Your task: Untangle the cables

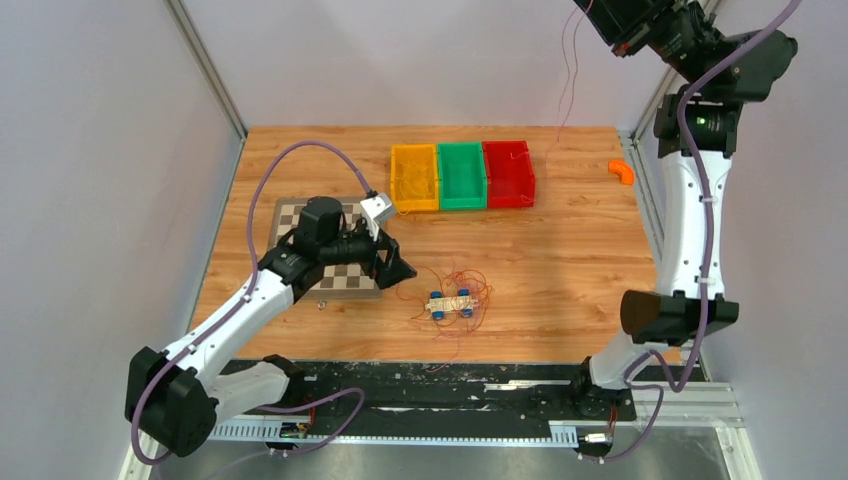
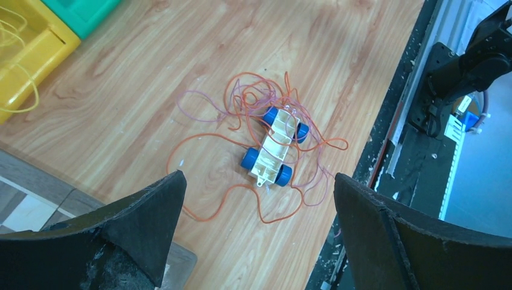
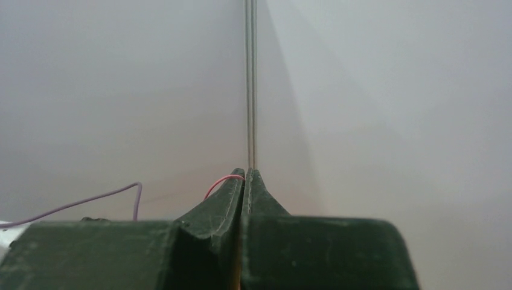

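Left gripper (image 2: pixel 258 176): two black wedge fingers spread wide, nothing between them, hovering low over the wood-grain table (image 1: pixel 560 250), just left of the tangle. Tangle of thin orange and purple wires (image 2: pixel 244 96): loose loops on the table near its front edge, between the two arms, wound around a small white toy chassis with blue wheels (image 2: pixel 275 145). Right gripper (image 3: pixel 246 175): dark fingers pressed together on a thin red wire (image 3: pixel 222 179), held high at the back right, the wire dangling above the table. Yellow plastic bin (image 1: pixel 414 150): holds a thin yellow wire (image 2: pixel 29 78); green plastic bin (image 1: pixel 462 150) and red plastic bin (image 1: pixel 508 148) touch in a row beside it. Checkerboard (image 1: pixel 350 278): under the left arm.
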